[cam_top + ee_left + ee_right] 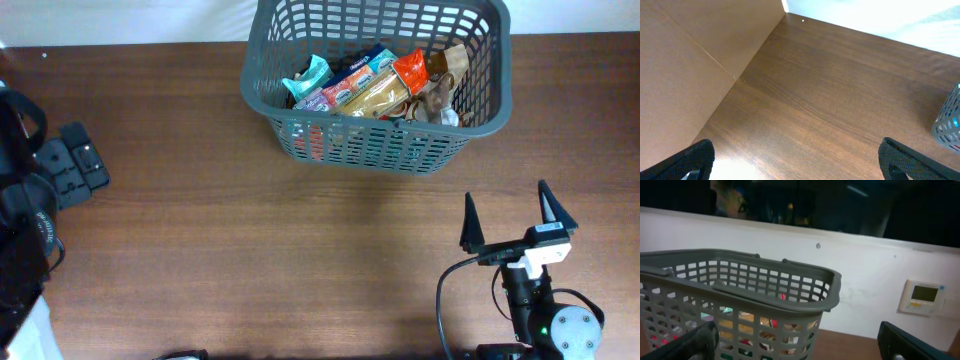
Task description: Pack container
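Observation:
The container (pixel 375 80), a dark grey lattice basket, stands at the far middle of the wooden table. Inside lie several packets, among them a teal one (pixel 310 75), a red one (pixel 410 68) and a tan one (pixel 380 95). My right gripper (pixel 512 218) is open and empty near the front right, pointing at the basket's right end and well short of it. Its wrist view shows the basket (pixel 740 295) just ahead. My left gripper (pixel 797 162) is open over bare wood, with only a corner of the basket (pixel 949 122) at the right edge.
The left arm (pixel 22 210) occupies the table's far left edge. A brown board (pixel 690 65) rises on the left of the left wrist view. A white wall with a small panel (pixel 924 296) stands behind the basket.

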Motion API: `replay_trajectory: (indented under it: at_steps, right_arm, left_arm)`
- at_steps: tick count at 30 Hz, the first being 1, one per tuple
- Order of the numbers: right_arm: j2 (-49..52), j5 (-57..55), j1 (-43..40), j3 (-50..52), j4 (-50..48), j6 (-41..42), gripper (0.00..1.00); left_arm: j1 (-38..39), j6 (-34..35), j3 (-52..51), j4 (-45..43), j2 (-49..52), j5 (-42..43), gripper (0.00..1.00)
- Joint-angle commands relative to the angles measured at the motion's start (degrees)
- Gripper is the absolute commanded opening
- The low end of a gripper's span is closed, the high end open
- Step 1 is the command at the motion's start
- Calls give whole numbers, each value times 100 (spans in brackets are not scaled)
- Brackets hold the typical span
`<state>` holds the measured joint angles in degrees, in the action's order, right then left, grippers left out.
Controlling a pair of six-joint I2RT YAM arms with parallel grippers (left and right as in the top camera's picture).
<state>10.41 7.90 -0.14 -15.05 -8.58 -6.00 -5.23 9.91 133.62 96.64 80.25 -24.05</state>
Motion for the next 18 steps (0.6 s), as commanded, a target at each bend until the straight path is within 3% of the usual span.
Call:
replay_trajectory:
  at_steps: [1,18]
  right_arm:
    - [-258,52,50,181,-20,50,99]
    - [-1023,50,50,658,-50,48,99]
  left_arm:
    - [-24,33,24,2,9,-17,99]
    - [-24,33,24,2,9,-17,99]
